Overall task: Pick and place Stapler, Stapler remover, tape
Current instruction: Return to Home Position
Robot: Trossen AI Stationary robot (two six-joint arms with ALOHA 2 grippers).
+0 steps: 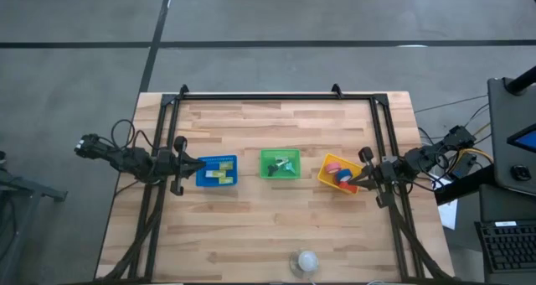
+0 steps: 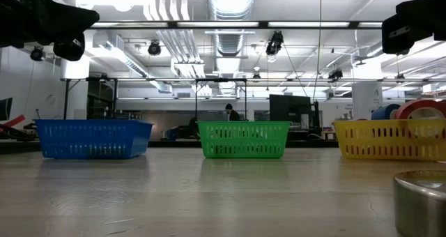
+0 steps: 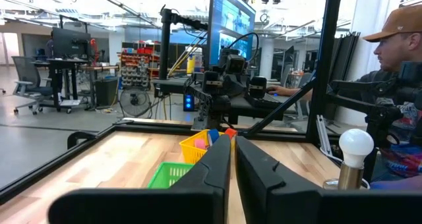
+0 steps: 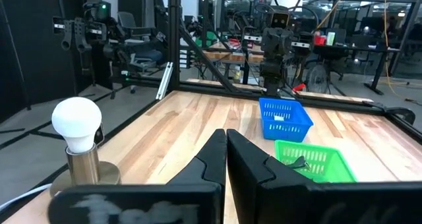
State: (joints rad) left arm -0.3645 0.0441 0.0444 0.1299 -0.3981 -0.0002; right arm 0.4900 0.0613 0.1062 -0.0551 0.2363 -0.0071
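Three baskets stand in a row on the wooden table. The blue basket (image 1: 217, 171) holds yellow staplers (image 1: 221, 174). The green basket (image 1: 280, 164) holds a dark stapler remover (image 1: 283, 163), which also shows in the right wrist view (image 4: 298, 162). The yellow basket (image 1: 339, 173) holds red tape rolls (image 1: 334, 168) and a dark blue tape roll (image 1: 344, 178); their tops stick out above its rim in the low view (image 2: 420, 110). My left gripper (image 1: 194, 164) is shut and empty, raised over the blue basket's left edge. My right gripper (image 1: 356, 178) is shut and empty, raised at the yellow basket's right edge.
A white ball on a metal stand (image 1: 306, 261) sits at the table's near edge, right of the middle. A black frame (image 1: 276, 95) runs around the table's far edge and sides. A person (image 3: 395, 85) sits beyond the table's right side. Bare wood lies in front of and behind the baskets.
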